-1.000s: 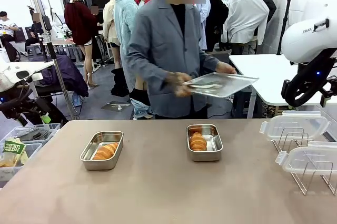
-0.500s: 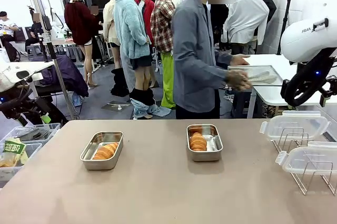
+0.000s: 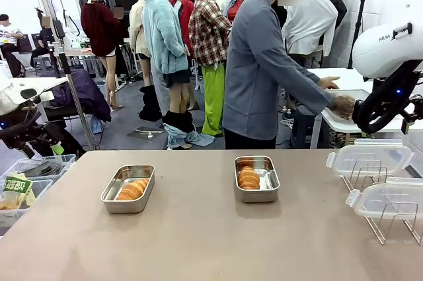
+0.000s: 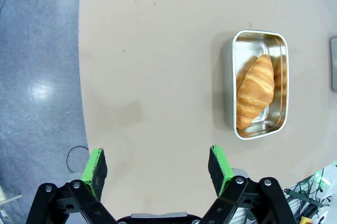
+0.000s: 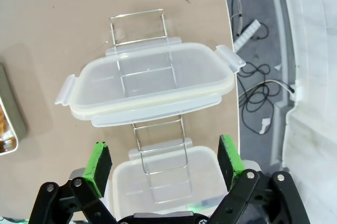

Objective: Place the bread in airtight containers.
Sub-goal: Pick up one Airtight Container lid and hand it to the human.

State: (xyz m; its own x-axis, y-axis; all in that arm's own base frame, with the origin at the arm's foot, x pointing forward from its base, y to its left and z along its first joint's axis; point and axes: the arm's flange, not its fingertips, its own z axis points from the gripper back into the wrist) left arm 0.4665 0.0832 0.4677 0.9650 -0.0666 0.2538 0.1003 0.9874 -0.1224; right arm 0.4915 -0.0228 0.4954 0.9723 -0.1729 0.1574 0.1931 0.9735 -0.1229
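From the front view I judge the loading done. Both small shallow stainless-steel boxes sit on the tan counter (image 3: 198, 241) to the left of the wire rack (image 3: 390, 225). The box nearer the rack (image 3: 257, 195) holds one golden-orange ridged roll (image 3: 248, 178), and the box farther from the rack (image 3: 119, 203) holds the other roll (image 3: 133, 189). What I think is left is the sealing. Both boxes are uncovered, and the two clear white-rimmed plastic clip lids sit at a slant in the rack, the far lid (image 3: 369, 159) behind the near lid (image 3: 390, 200). The person (image 3: 264, 76) stands beyond the counter, turned away from the boxes toward the rack's side, with hands at a white side table.

In the left wrist view my left fingers (image 4: 96, 166) are spread wide and grasp nothing. They hang over bare counter, with the box farther from the rack (image 4: 231, 103) off to one side and its roll (image 4: 256, 91) lying lengthwise inside.

In the right wrist view my right fingers (image 5: 99, 162) are equally released and empty, hovering right above the rack (image 5: 138, 23). One lid (image 5: 150, 84) lies ahead of them and the other lid (image 5: 158, 182) sits between them below. I would fetch these next.
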